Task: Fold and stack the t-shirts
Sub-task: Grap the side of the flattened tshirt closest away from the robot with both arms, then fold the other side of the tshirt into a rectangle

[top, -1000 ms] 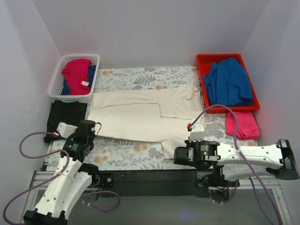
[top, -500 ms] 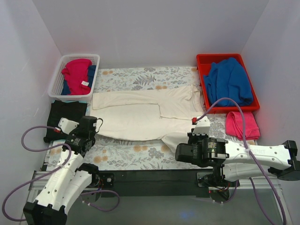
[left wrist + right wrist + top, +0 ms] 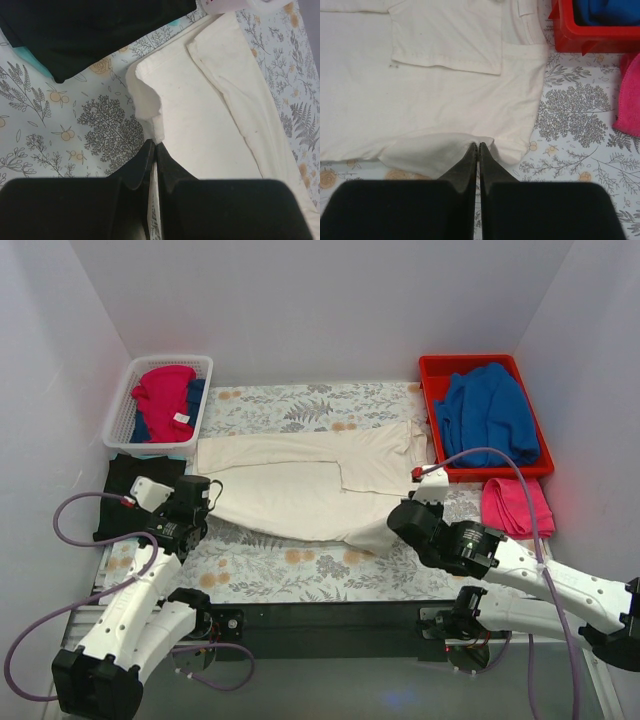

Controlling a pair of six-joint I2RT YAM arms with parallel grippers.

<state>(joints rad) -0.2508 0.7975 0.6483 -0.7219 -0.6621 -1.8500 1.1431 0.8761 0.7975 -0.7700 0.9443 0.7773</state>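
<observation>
Currently on bench [image 3: 300, 565]: one cream shirt [image 3: 300, 485], one black shirt [image 3: 135, 485], one pink cloth. White basket [image 3: 120, 425]: pink cloth [image 3: 163, 390], blue cloth [image 3: 196, 395]. Red bin [image 3: 470, 360]: one blue garment [image 3: 487, 415]. Left pincer [image 3: 154, 146], right pincer [image 3: 478, 146] each clamped on cream shirt edge.

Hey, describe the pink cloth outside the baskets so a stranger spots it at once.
Find the red bin at the table's far right corner. Just in front of it, on the flowered tablecloth, lies a pink cloth. The other pink cloth sits inside the white basket on the left.
</observation>
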